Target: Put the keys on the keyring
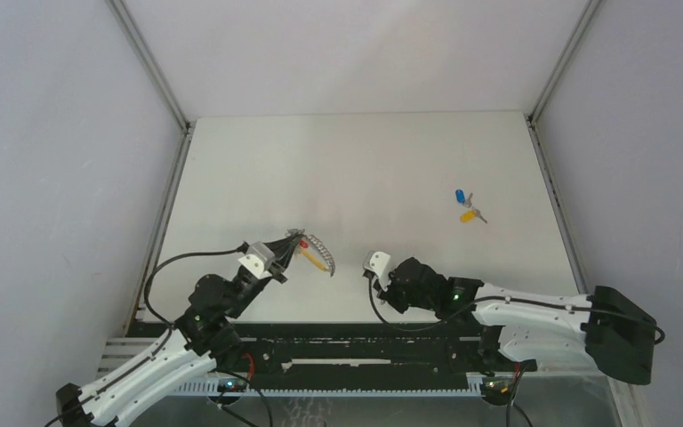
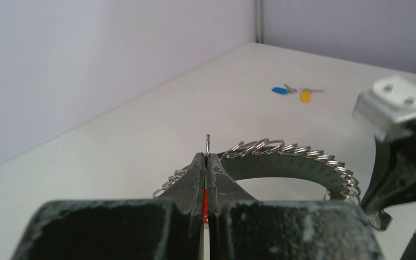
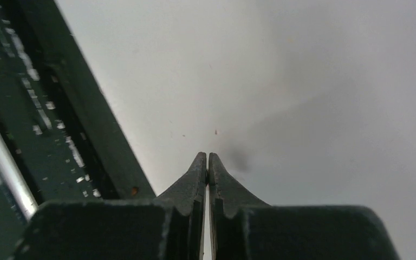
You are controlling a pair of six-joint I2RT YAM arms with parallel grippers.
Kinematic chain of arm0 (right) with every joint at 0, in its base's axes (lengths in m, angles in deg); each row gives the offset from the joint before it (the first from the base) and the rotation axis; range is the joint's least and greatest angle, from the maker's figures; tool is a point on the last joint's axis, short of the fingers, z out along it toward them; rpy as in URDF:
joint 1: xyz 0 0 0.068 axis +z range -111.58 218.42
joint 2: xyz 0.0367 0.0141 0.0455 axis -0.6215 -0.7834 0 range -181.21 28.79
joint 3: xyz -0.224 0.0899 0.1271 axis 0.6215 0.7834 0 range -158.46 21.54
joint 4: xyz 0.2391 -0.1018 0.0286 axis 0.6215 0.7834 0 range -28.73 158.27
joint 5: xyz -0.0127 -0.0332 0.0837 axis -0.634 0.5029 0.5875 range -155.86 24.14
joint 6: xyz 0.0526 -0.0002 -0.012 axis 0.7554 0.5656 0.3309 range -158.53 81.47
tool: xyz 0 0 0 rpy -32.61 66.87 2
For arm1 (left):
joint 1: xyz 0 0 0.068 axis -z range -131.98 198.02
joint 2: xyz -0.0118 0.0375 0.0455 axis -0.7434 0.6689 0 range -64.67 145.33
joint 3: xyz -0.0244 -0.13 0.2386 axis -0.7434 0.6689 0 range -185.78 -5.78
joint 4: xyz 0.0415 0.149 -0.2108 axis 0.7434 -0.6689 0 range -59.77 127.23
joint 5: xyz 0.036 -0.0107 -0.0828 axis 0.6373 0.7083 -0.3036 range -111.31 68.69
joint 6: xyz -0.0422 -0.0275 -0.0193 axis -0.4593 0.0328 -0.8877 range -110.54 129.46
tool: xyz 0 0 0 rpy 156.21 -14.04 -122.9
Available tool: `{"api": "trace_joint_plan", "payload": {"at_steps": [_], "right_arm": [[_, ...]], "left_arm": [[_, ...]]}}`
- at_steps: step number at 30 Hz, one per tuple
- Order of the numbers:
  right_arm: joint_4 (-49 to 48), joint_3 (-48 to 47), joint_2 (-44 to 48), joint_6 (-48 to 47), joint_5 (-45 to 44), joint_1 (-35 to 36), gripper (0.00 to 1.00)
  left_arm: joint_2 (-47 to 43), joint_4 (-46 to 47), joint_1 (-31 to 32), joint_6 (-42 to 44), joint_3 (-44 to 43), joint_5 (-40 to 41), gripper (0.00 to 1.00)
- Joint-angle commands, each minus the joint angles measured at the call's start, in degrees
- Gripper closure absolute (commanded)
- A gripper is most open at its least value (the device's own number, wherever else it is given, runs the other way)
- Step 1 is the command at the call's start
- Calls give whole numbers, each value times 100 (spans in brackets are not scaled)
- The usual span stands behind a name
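Two small metal keys (image 1: 468,205), one with a blue plastic head and one with a yellow head, lie close together on the white table (image 1: 365,160), toward its far right and well apart from both arms. We have the left gripper (image 2: 206,157) pinched tight on a red piece (image 2: 205,203) and a thin wire ring (image 2: 208,142) of the thin grey curved keyring (image 2: 281,162). Its arc of small silver split rings sweeps off to the right of the fingers. We cannot tell whether the arc rests on the table or hangs just above it. The right gripper (image 3: 206,158) has its jaws pressed together with nothing between them, over bare table near the keyring.

We judge the step in hand to be fetching a key. To do it well, we should hold the wire ring upright and steady in the left grip. We should open the right jaws before descending and close on the plastic head rather than the slim blade, since so tiny a flat key may skid. We should take one key only and leave its hole exposed for threading.
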Motion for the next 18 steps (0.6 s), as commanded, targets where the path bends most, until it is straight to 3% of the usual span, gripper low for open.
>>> {"api": "trace_joint_plan", "payload": {"at_steps": [1,18], "right_arm": [[-1089,160,-601,530,-674,47,100],[-4960,363,-2906,101,-676,-384,100]], "left_arm": [[-253,66,31,-462,55,704,100],[-281,-130,31,-629,24,1049,100]]}}
